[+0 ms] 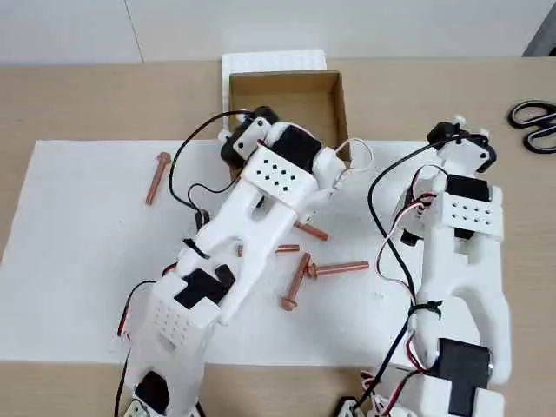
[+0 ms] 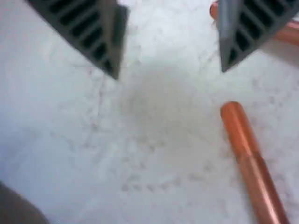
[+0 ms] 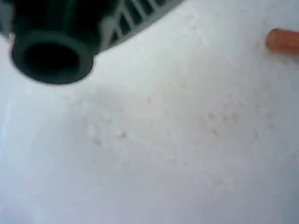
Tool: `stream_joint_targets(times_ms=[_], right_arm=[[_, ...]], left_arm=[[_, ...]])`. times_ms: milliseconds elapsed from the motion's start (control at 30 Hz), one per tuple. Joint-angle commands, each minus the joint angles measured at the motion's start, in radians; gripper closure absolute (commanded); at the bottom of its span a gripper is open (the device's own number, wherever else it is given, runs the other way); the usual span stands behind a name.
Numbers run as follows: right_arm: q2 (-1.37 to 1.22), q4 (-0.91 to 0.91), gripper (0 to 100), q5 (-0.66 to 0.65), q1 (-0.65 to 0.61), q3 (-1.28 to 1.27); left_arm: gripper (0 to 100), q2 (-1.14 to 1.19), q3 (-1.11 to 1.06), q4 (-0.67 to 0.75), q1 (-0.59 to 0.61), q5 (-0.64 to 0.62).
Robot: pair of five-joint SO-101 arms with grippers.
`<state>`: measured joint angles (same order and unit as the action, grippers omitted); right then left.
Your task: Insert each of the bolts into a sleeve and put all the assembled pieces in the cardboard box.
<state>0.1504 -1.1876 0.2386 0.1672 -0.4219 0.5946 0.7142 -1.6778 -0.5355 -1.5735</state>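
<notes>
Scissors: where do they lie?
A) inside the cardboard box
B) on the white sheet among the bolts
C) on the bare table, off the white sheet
C: the scissors lie on the bare table at the high view's edge, past the white sheet and apart from the cardboard box.

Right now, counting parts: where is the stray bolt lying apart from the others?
High view: the bolt lies on the white sheet, left of the left arm.
</notes>
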Motion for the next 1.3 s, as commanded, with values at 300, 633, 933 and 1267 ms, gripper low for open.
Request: stream_joint_targets(times_ms=[300, 633, 933, 1267], right_arm=[[0.015, 0.008, 99.3, -0.011, 0.004, 0.008], [0.015, 0.005, 99.3, -0.011, 0.004, 0.008], [0.015, 0.005, 99.3, -0.011, 0.004, 0.008], [0.015, 0.005, 99.3, -0.011, 0.004, 0.006]], left_arm=[[83, 0.107, 0.039, -0.009, 0.043, -0.026], [83, 0.16, 0.039, -0.005, 0.044, -0.026], [83, 0.161, 0.036, 0.012, 0.087, -0.057], [83, 0.256, 0.041, 0.034, 0.087, -0.049]])
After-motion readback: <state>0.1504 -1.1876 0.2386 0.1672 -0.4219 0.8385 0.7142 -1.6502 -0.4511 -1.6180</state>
